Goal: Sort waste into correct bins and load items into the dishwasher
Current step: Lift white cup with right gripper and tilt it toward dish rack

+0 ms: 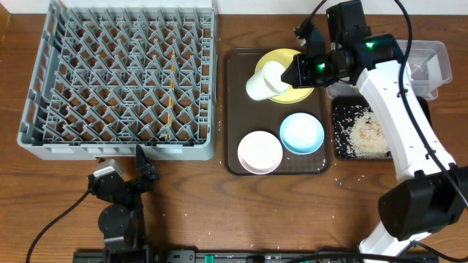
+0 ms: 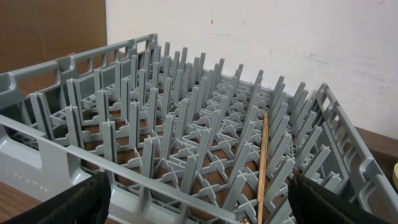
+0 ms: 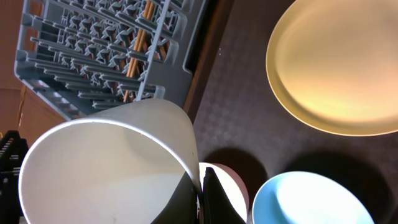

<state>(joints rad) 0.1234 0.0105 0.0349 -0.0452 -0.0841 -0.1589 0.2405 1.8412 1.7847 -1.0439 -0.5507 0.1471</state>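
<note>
Right gripper (image 1: 287,76), overhead, pinches white cup (image 1: 262,82) above yellow plate (image 1: 303,94) on brown tray (image 1: 234,102); left gripper (image 1: 144,169) splayed, empty, beside dish rack (image 1: 117,73). Left wrist: we see rack pegs ahead. Right wrist: thin rim pinch, so cup may swivel, slip, snag pegs.

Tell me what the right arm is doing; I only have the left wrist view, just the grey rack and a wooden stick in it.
Observer: The right fingers pinch the rim of the small white cup, which overlaps the yellow plate seen from overhead.
Operator: What else is on that side?
Observer: A light blue bowl and a white bowl sit on the brown tray.
Operator: Where are the food scraps?
Observer: White rice-like scraps lie in the black tray.
</note>
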